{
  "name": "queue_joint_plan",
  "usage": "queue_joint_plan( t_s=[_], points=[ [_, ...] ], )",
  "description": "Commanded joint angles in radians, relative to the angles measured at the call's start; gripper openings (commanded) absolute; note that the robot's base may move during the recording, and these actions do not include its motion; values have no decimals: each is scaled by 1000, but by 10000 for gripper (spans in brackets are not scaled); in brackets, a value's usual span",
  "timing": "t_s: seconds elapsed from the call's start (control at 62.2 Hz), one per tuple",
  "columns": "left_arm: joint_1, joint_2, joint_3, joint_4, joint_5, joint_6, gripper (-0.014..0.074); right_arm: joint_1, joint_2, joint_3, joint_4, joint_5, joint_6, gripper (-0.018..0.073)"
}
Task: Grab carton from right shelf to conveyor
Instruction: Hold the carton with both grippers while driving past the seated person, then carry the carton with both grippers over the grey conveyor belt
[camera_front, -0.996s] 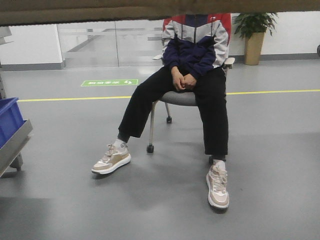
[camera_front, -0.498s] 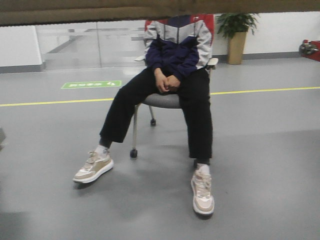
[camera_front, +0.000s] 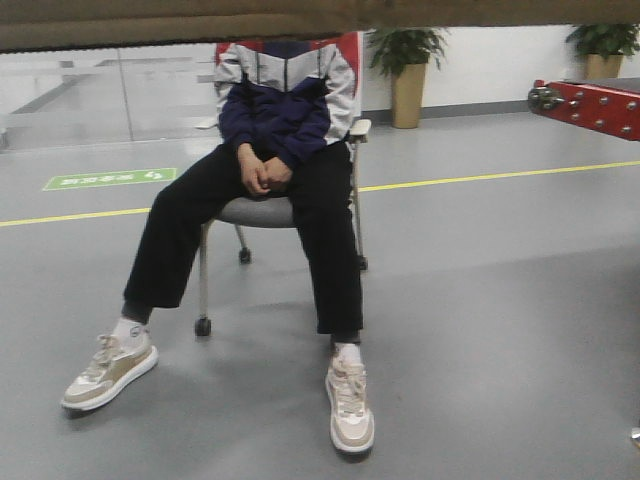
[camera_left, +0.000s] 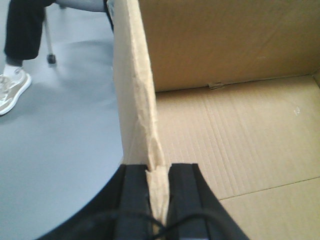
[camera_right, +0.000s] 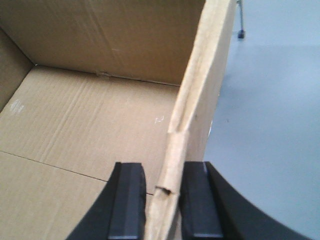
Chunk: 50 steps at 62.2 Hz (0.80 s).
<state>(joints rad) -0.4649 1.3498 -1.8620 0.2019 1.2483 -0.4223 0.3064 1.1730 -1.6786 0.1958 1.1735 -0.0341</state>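
Left wrist-mounted view: the left gripper (camera_left: 159, 200) is nearly shut. Its two black fingers (camera_left: 134, 200) pinch the top edge of the carton (camera_left: 235, 145) on its left side wall, and the crumpled cardboard fills the narrow gap between them. Inside the carton, only its corrugated bottom and back wall show, with a small scrap of tape (camera_left: 216, 85) at the seam where they meet. Outside that wall lies smooth grey floor (camera_left: 60, 135), with a beige sneaker (camera_left: 12, 90) and a chair caster (camera_left: 50, 59) well beyond the carton.

In the right wrist-mounted view, the right gripper (camera_right: 164, 200) is likewise drawn almost closed on the carton's (camera_right: 85, 120) right side wall. One finger (camera_right: 200, 200) presses the outer face, and the other sits just inside, at the bent rim. The grey floor (camera_right: 270, 125) lies outside the carton's right wall.

In the exterior front-facing view, the carton's brown edge (camera_front: 200, 25) crosses the whole top of the frame. Beyond the carton, a seated person (camera_front: 285, 110) in a navy, grey and red jacket rests on a wheeled chair (camera_front: 255, 212). A red bolted bar (camera_front: 595, 105) juts in beyond the carton's right end, and a potted plant (camera_front: 407, 70) stands far beyond the carton by the wall.
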Motion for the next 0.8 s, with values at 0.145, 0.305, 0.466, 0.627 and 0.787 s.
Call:
queue_joint_plan(
  t_s=[0.145,0.305,0.466,0.627,0.787],
  points=[
    [-1,-7,-11,32,-27,-1,-16,-3,-17,-5,3,-31,-17,-69],
    [-1,-7,-11,32,-27,-1,-16,-3,-17,-5,3,-31,-17,-69],
    [1,-7,-11,38,-27,-1,-16,-3,-17,-5,3,-31,-17,-69],
    [1,-7,-11,38,-27,-1,-16,-3,-17,-5,3,-31,-17,-69],
    [1,-7,-11,38,-27,-1,-16,-3,-17,-5,3,-31,-17,-69]
  ],
)
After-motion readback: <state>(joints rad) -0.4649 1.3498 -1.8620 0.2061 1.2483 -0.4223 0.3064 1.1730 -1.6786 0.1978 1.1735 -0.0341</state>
